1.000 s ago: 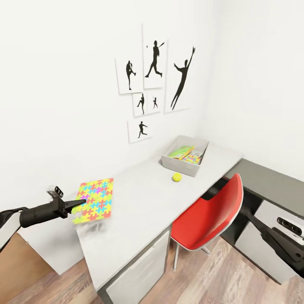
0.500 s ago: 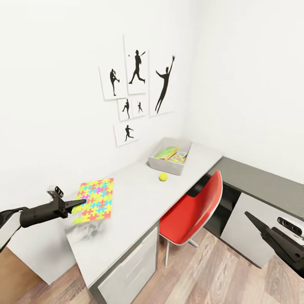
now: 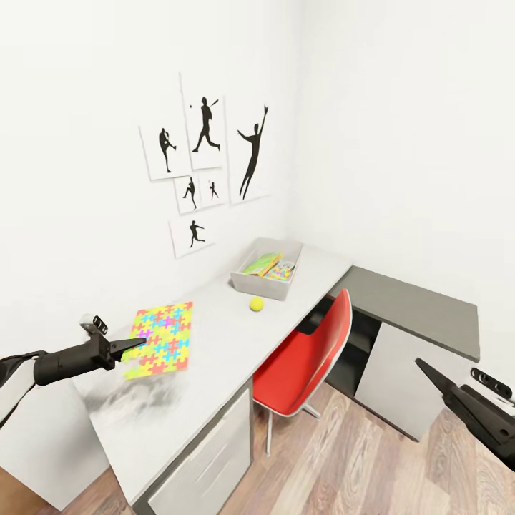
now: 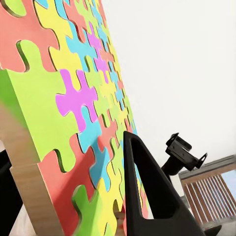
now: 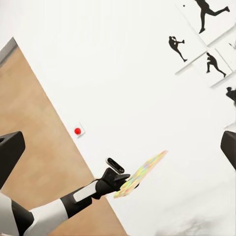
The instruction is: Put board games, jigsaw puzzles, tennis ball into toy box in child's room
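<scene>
1. One jigsaw puzzle was pinched at its near edge by your left end effector, which held it out flat above the near end of the bench. In the left wrist view a finger lay pressed against the puzzle face.
2. You could judge the sheet to be light and fairly stiff: it stood out from a single edge grip with no visible sag. Its interlocking pieces could part if bent, so an edge pinch near the middle of one side was the sound hold.
3. Your right end effector hung low at the right, carrying nothing; its fingers were spread wide.
4. You had the toy box at the far end of the bench, against the wall, with flat printed toys already inside.
5. You had the tennis ball on the bench just beside the box; judged light and prone to roll, it called for a grip across its middle.
</scene>
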Motion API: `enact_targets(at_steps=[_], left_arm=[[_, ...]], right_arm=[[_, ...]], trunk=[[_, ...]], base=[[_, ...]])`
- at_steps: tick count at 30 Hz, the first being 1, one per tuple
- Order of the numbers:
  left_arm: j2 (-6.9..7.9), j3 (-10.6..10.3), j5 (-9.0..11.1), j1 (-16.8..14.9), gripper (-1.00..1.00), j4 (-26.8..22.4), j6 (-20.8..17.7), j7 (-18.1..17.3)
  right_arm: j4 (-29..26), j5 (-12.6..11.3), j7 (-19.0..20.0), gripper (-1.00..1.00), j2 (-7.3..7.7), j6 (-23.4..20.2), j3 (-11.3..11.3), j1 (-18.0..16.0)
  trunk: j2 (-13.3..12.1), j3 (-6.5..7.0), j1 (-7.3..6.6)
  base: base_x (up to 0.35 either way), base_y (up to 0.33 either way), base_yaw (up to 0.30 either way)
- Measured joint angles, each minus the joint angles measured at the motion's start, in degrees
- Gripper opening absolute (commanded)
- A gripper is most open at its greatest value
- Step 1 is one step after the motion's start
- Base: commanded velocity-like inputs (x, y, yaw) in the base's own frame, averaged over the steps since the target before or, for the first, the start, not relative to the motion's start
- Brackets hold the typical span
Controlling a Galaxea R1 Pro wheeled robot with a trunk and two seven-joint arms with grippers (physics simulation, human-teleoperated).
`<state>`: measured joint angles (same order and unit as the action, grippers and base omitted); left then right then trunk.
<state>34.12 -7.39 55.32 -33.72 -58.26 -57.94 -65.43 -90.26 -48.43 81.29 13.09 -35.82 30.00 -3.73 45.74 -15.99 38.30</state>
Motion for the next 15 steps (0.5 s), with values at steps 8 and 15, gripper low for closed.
enact_targets(at_steps=[8, 15], left_arm=[[0.0, 0.2, -0.02, 0.01, -1.0, 0.2, -0.01, 0.0], [0.0, 0.28, -0.01, 0.01, -1.0, 0.21, -0.09, 0.0]], right_arm=[[0.61, -0.19, -0.32, 1.0, 0.65, -0.13, 0.64, 0.0], [5.1, -0.37, -2.97, 1.0, 0.52, -0.8, 4.3, 0.0]], trunk=[[-3.21, 2.01, -1.76], [-6.03, 3.77, -3.3]], base=[[0.0, 0.0, -0.197], [0.0, 0.0, -0.196]])
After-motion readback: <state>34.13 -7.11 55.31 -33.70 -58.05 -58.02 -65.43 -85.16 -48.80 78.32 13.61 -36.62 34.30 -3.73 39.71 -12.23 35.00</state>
